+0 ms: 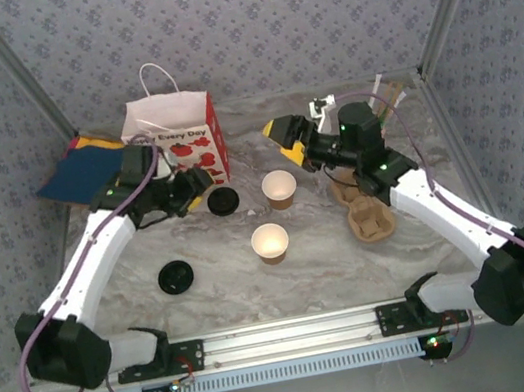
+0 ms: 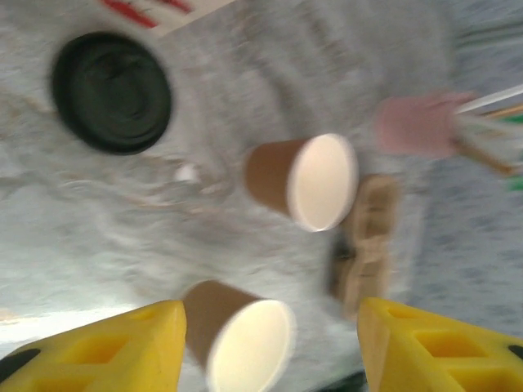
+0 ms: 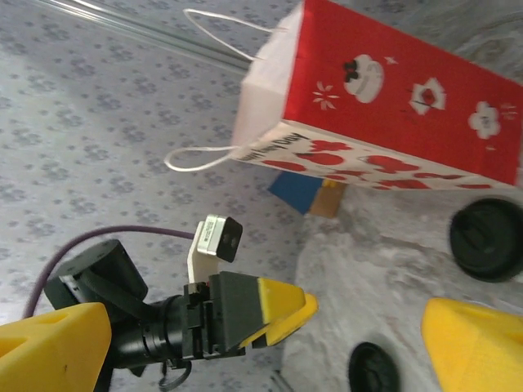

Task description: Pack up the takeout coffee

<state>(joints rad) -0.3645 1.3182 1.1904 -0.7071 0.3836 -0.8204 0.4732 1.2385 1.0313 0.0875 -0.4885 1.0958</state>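
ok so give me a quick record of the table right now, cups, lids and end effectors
rear cup: upright, no lid
near cup: upright, no lid
rear lid: on the table by the gift bag
near lid: on the table, left of the cups
pulp carrier: right of the cups
left end effector: open, empty, beside rear lid
right end effector: open, empty
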